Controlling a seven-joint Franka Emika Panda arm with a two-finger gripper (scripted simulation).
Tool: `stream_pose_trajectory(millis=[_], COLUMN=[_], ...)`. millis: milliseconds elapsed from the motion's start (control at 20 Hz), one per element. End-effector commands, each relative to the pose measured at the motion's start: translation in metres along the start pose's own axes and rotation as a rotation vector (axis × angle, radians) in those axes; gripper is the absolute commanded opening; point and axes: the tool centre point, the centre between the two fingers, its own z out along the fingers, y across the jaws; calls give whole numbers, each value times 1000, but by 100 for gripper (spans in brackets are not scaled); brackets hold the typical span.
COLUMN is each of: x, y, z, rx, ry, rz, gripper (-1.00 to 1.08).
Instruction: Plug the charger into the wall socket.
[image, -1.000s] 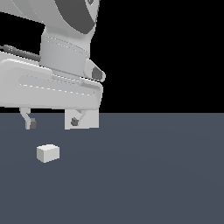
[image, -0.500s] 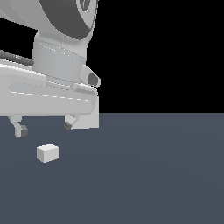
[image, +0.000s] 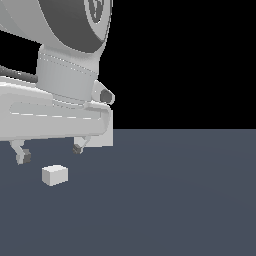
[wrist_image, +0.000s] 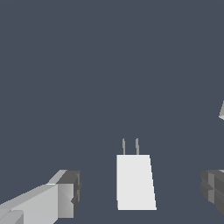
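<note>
The charger (image: 55, 175) is a small white block lying on the dark floor at the exterior view's left. In the wrist view the charger (wrist_image: 134, 181) shows two thin prongs pointing away from its body. My gripper (image: 49, 152) is open and empty, just above the charger, one finger to either side. In the wrist view the gripper (wrist_image: 140, 187) straddles the charger without touching it. A pale flat patch (image: 106, 138) behind my hand may be the wall socket; most of it is hidden and no holes show.
The dark grey floor (image: 175, 200) stretches to the exterior view's right. My large white hand and wrist (image: 55, 110) fill the upper left of the exterior view. A small pale corner (wrist_image: 222, 111) shows at the edge of the wrist view.
My hand has moved toward the exterior view's left and come down, so the open fingers now hang closer over the charger. The charger has not moved.
</note>
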Motion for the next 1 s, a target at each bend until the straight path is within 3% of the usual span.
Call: stream_pose_trajectory(millis=[0,550,600,950], x=[-4,-17,-17,-17], y=[-1,-1,-1,-1], z=[9,39,39,39], rx=[1,1,1,1], ry=[-1,-2,-2,-2], rz=[-1,-4,-4,-4], gripper=[100,100,-100,-100])
